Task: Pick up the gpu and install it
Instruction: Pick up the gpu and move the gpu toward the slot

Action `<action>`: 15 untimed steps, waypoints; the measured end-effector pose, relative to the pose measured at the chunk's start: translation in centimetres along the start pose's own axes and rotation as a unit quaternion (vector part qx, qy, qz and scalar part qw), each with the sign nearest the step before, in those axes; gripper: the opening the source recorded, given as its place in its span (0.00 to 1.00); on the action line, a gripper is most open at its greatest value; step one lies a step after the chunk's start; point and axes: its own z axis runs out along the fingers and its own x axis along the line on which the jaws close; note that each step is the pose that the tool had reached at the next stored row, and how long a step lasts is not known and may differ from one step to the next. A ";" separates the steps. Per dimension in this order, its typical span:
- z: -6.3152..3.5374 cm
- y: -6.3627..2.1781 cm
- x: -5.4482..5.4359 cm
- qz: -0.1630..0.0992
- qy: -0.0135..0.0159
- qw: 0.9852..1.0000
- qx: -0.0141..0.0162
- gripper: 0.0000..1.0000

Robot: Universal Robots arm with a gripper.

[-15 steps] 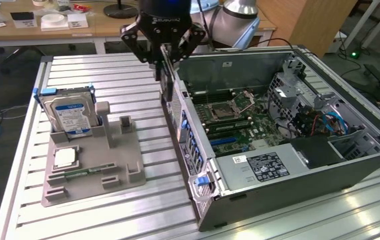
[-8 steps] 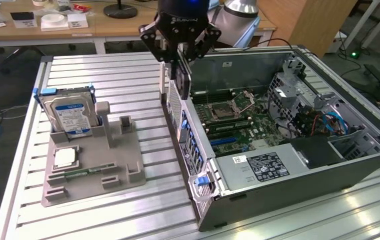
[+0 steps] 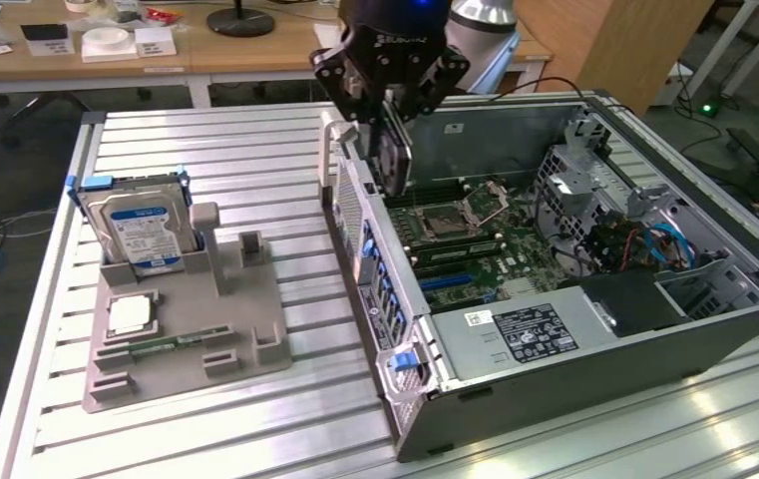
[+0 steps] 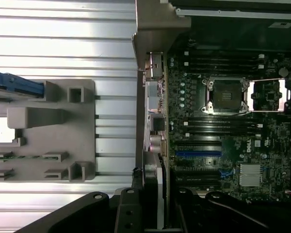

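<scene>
Currently, at 12 o'clock in the exterior view, the gripper point(image 3: 390, 118) has its jaws clamped on the gpu point(image 3: 397, 165), held upright and edge-on over the rear edge of the open computer case point(image 3: 618, 369), hard drive point(image 3: 147, 225) at its 9 o'clock.

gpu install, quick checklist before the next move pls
1. gpu gripped by tool: ok, hanging on edge.
2. computer case open, motherboard exposed: ok.
3. blue slot empty: ok.
4. gpu lined up over a slot: cannot tell.
5. gpu seated: not ok, held above the case.
6. blue cables away from that slot: ok.
</scene>
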 end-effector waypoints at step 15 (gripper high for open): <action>0.12 0.05 -3.7 0.000 0.000 1.000 0.014 0.28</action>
